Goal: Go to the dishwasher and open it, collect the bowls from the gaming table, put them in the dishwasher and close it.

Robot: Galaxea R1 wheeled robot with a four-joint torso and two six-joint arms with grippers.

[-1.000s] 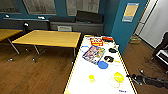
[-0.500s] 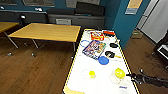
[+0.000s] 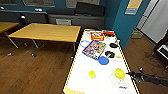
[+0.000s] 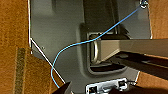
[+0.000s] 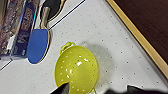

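Here the right tool (image 3: 131, 74) sat at the lower right of the head frame, at the table's (image 3: 80, 85) yellow edge, its dark arm coming in from the right border. Whether its fingers were apart or together I cannot tell; in the right wrist view just dark tips broke the bottom edge. Just left of the tool in the head frame, close but seemingly not touching, stood a yellow-green bowl (image 3: 119, 73). The right wrist view showed it large in the lower middle, upside down by the look of it, dotted with small holes and with a loop handle (image 5: 67, 45) on its rim. Its handle-to-handle axis ran roughly from the tool toward the paddle. I judged the right arm the nearer one, so the reach would go leftward across the table edge.

Farther left, at lower centre, lay a smaller yellow-green piece (image 3: 91, 73) on a pale round thing, too blurred to tell apart. A blue round shape (image 3: 103, 60) lay up the table; the right wrist view showed a blue paddle (image 5: 38, 46), and whether the two were the same thing I cannot tell. Beyond lay a game box (image 3: 94, 49) and dark paddles (image 3: 113, 45).

The left wrist view showed grey robot body, a blue cable (image 4: 75, 45) and wooden floor (image 4: 12, 37); the left tool's state was hidden.
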